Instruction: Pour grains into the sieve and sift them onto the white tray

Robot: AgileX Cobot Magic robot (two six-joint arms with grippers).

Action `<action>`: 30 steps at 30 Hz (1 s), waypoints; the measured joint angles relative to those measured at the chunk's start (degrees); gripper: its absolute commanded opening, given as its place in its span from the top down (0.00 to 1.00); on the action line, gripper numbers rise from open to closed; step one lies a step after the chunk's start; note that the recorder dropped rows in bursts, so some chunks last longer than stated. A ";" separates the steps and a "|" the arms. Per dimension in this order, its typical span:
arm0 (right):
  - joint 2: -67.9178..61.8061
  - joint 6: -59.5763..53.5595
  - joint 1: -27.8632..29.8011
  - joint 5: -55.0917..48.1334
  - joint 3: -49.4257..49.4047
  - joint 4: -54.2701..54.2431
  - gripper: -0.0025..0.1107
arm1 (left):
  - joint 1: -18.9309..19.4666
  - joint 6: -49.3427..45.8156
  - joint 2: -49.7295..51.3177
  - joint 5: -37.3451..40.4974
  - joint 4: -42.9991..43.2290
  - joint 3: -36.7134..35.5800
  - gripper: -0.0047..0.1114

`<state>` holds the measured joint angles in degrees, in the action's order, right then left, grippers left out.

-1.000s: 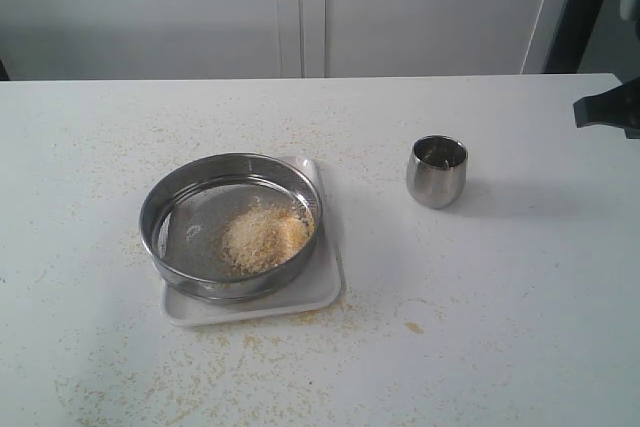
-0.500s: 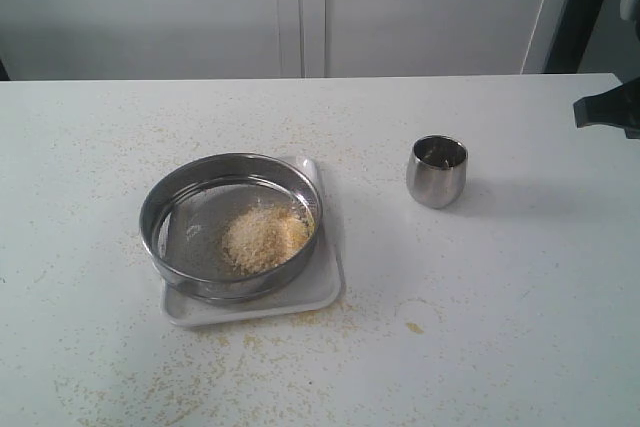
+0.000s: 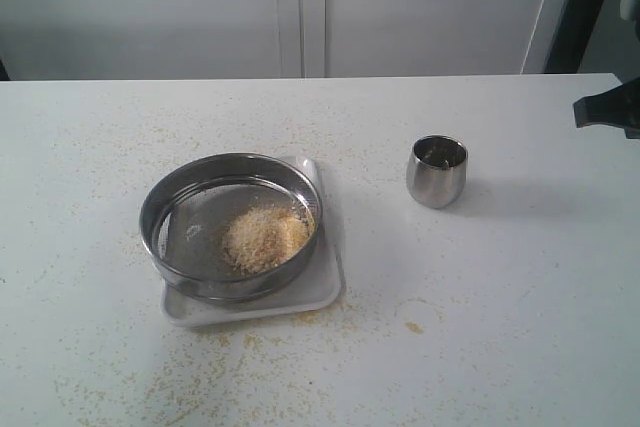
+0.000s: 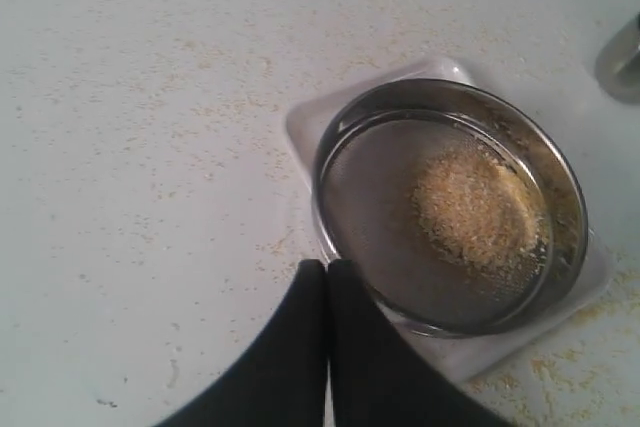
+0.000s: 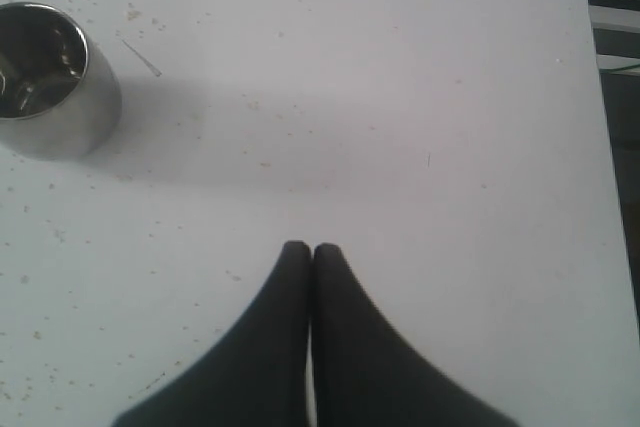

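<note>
left of centre, sieve (image 3: 231, 226) on white tray (image 3: 318, 292), grains (image 3: 264, 237) heaped inside

Lighting: bright, even, diffuse. Shadows: soft, faint, cast beside steel cup (image 3: 436, 171) onto table (image 3: 520, 297). Glare: mild, on sieve (image 3: 152, 227) rim. Sharpness: slightly soft throughout.

One sieve (image 3: 190, 242), one white tray (image 3: 325, 282) and one steel cup (image 3: 436, 172) are showing on the single bench (image 3: 520, 297). One heap of grains (image 3: 264, 237) is lying there, with loose specks too many to count. Two end effectors are showing: the left end effector (image 4: 327, 267) and the right end effector (image 5: 311, 249).
</note>
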<state>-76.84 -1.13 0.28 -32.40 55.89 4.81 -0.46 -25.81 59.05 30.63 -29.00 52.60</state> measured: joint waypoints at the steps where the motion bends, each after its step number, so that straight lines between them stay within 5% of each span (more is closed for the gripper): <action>1: 0.00 0.00 0.00 0.00 0.00 0.00 0.98 | -1.12 -0.25 1.34 0.00 0.14 0.64 0.96; 8: 0.00 0.00 0.00 0.00 0.00 0.00 0.98 | -6.73 -0.86 12.85 4.55 3.23 6.49 0.87; 18: 0.00 0.00 0.00 0.00 0.00 0.00 0.98 | -11.60 -0.86 25.54 8.54 3.78 13.98 0.31; 25: 0.00 0.00 0.00 0.00 0.00 0.00 0.98 | -12.22 14.43 34.97 8.83 15.43 20.73 0.36; 30: 0.00 0.00 0.00 -0.09 0.00 0.00 0.98 | -14.88 15.85 39.89 7.68 15.97 21.82 0.36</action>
<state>-76.84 -1.13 0.28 -32.49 55.89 4.81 -15.33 -9.96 98.94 38.31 -13.04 74.42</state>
